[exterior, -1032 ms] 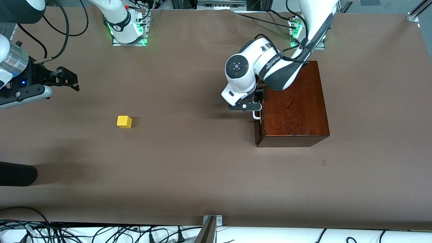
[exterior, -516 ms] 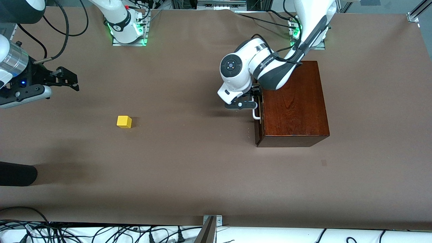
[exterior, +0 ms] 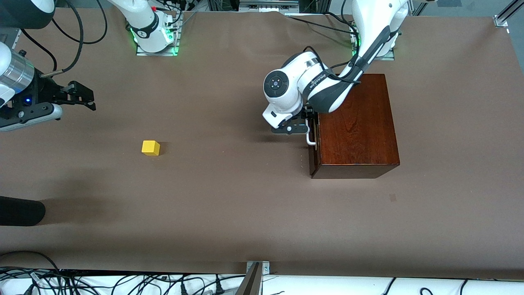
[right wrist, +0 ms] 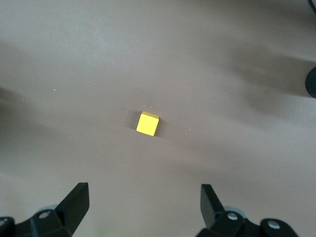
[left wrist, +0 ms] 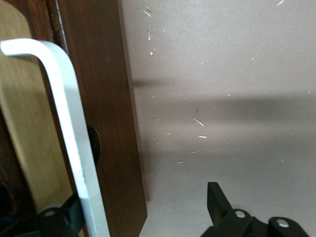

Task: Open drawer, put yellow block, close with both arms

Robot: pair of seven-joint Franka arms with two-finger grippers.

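Left gripper (exterior: 310, 125) fingers (left wrist: 221, 202) straddle drawer handle (left wrist: 69, 138)

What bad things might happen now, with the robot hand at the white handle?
1. The left gripper has one finger tucked beside the white handle and the other out over the table. A loose hold might slip off when it pulls.
2. A pull might drag the whole wooden box instead of sliding the drawer out.
3. The yellow block sits alone near the right arm's end. The open right gripper waits above the table and might knock it when it comes down.
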